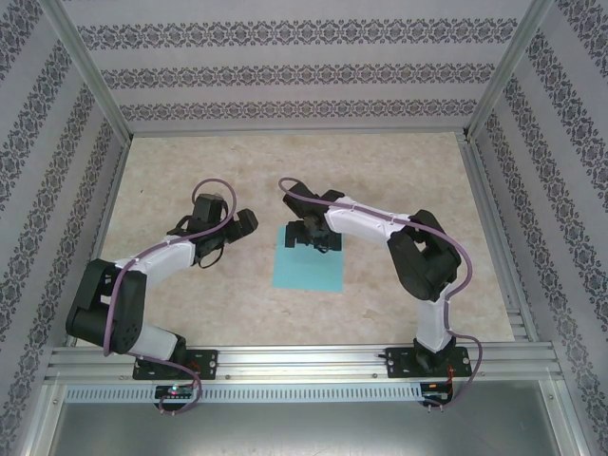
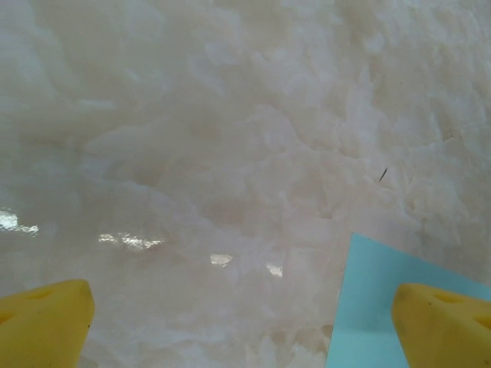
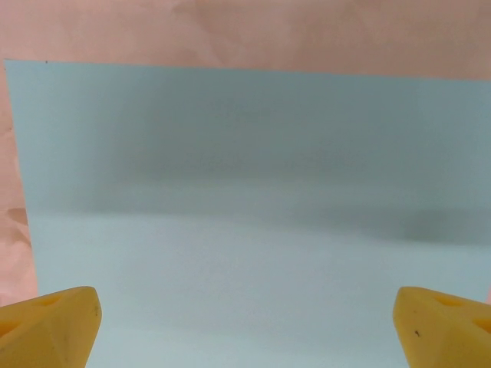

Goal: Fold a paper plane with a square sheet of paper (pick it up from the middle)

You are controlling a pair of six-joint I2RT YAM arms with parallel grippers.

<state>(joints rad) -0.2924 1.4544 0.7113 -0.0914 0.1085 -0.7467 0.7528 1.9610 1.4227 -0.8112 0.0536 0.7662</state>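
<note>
The square sheet of paper (image 1: 310, 271) is turquoise and lies flat on the table between the arms. A paper plane is out of view. My right gripper (image 1: 305, 237) hovers over the sheet's far edge, open. In the right wrist view the square sheet of paper (image 3: 245, 192) spreads beneath the right gripper (image 3: 245, 330), with nothing between the yellow fingertips (image 3: 47, 328). My left gripper (image 1: 244, 224) is open just left of the sheet. In the left wrist view one corner of the square sheet of paper (image 2: 370, 295) lies under the right-hand fingertip (image 2: 443, 326) of the left gripper (image 2: 244, 330).
The table (image 1: 190, 171) is pale and marbled. Metal frame posts and patterned walls (image 1: 304, 66) close it in at the back and sides. A metal rail (image 1: 304, 361) at the near edge carries both arm bases.
</note>
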